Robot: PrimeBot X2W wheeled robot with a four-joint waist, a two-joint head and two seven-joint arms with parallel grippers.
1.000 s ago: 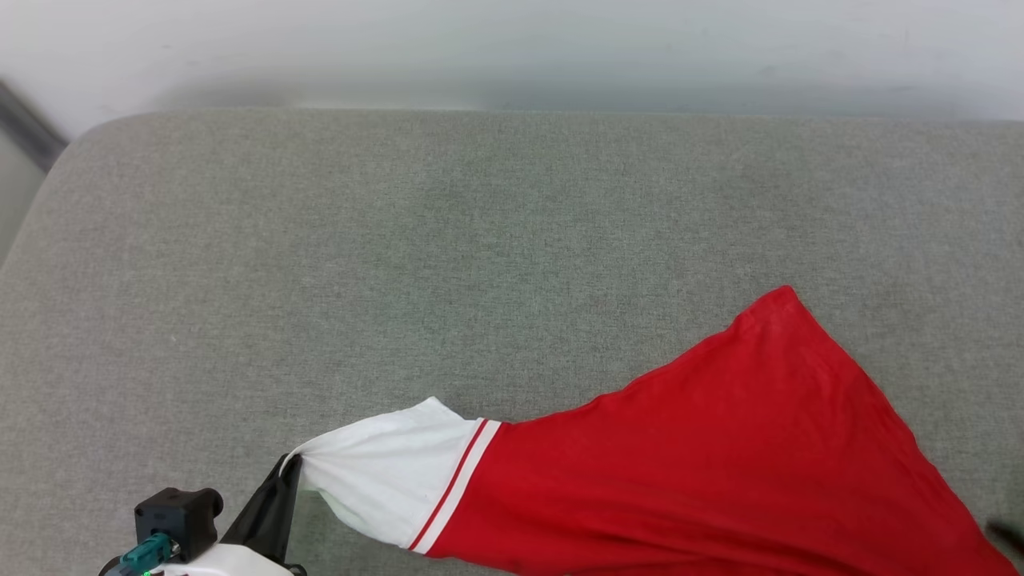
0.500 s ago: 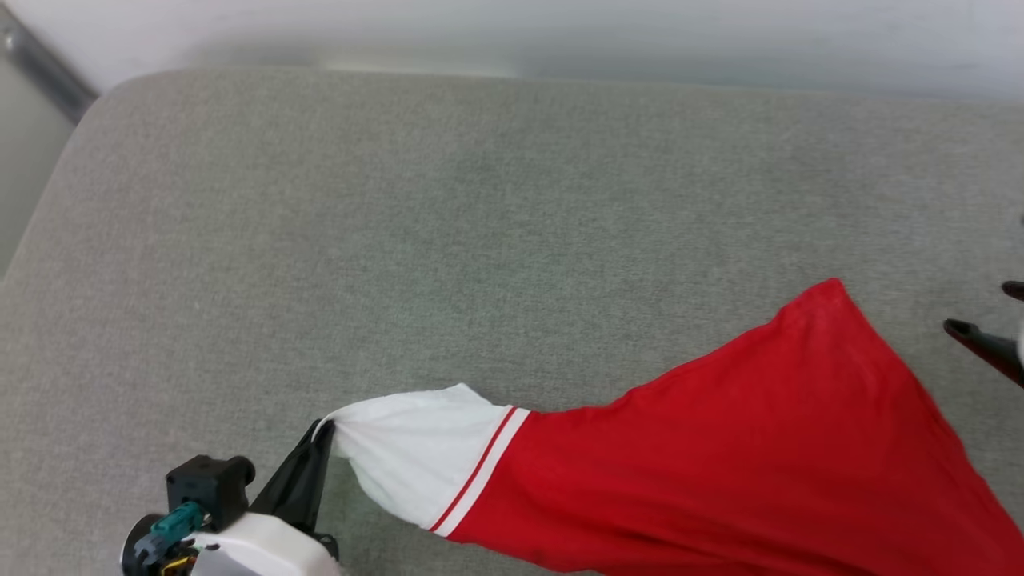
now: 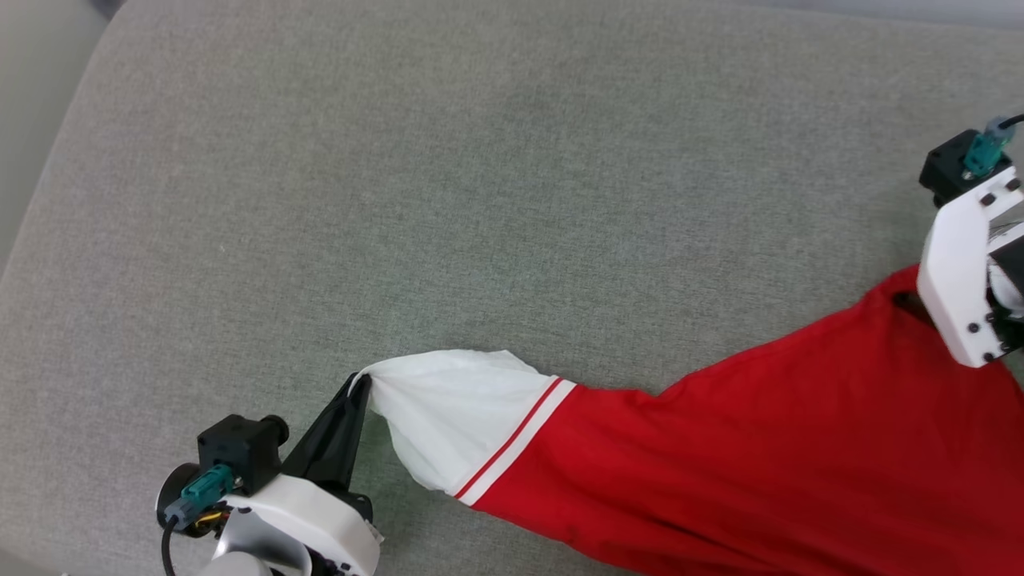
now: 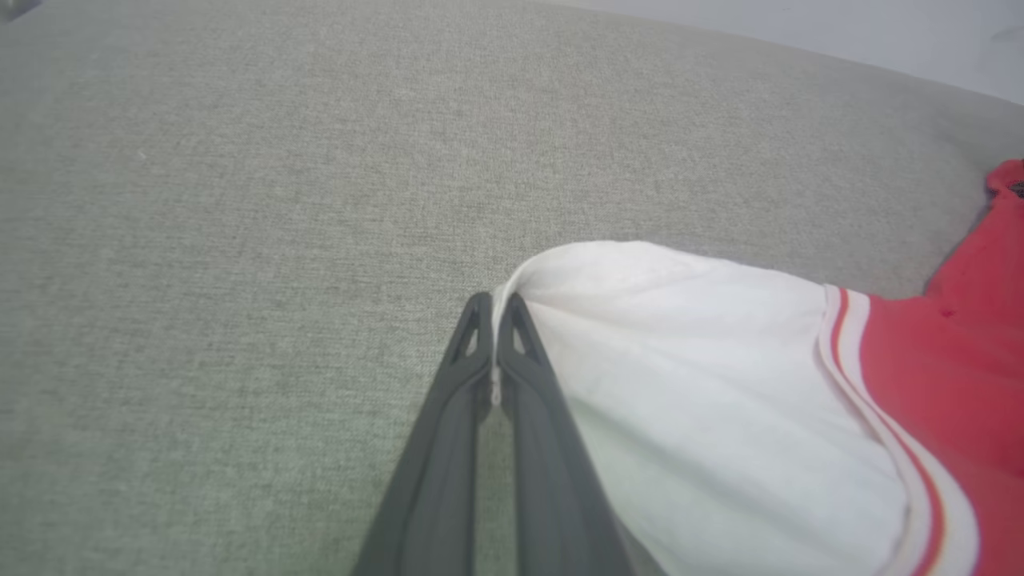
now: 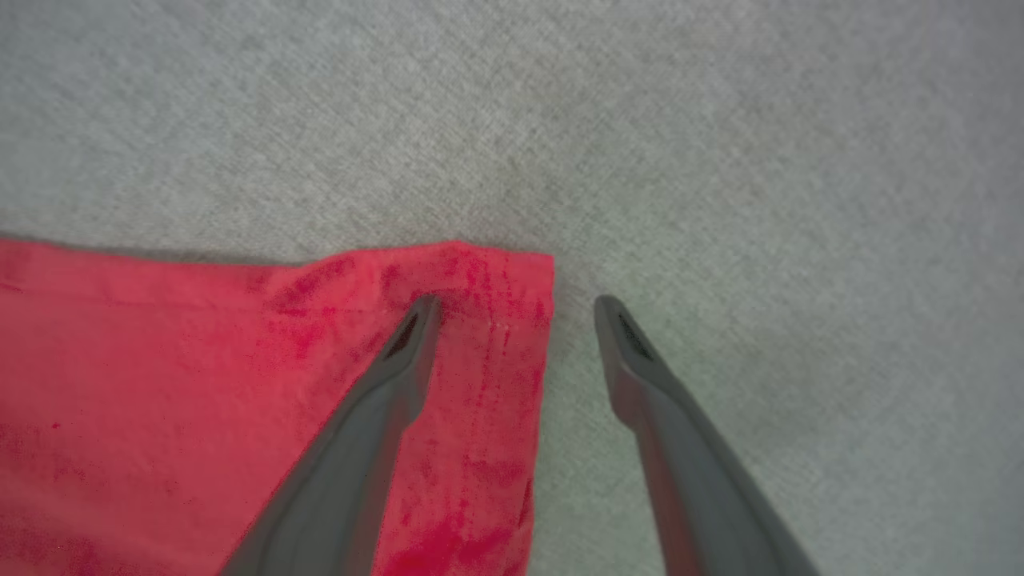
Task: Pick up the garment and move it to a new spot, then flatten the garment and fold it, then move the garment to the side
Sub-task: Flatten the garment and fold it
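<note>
reaching in with my right gripper [image 5: 516,300] is the new thing: a second ago it was hardly at the edge of the head view, now it hangs over the far corner [image 5: 496,276] of the garment [image 3: 760,448]. its fingers stand wide apart and hold nothing; one is above the red cloth, the other above the bare cushion [image 3: 400,200], and the side edge of the corner runs between them. if the tips touch the cloth, i cannot tell.

my left gripper [image 4: 494,302] has not changed: fingers together, clamped on the tip of the sleeve [image 4: 680,360], which spreads to the right of them. the head view has tilted down too, so the shift of the cushion there is no move of the cloth.

the garment lies on the cushion, stretched between my two grippers, not yet flat. i judge that the right fingers should now close on the corner, so both ends are held for spreading. a shallow bite may let the corner slip out.
</note>
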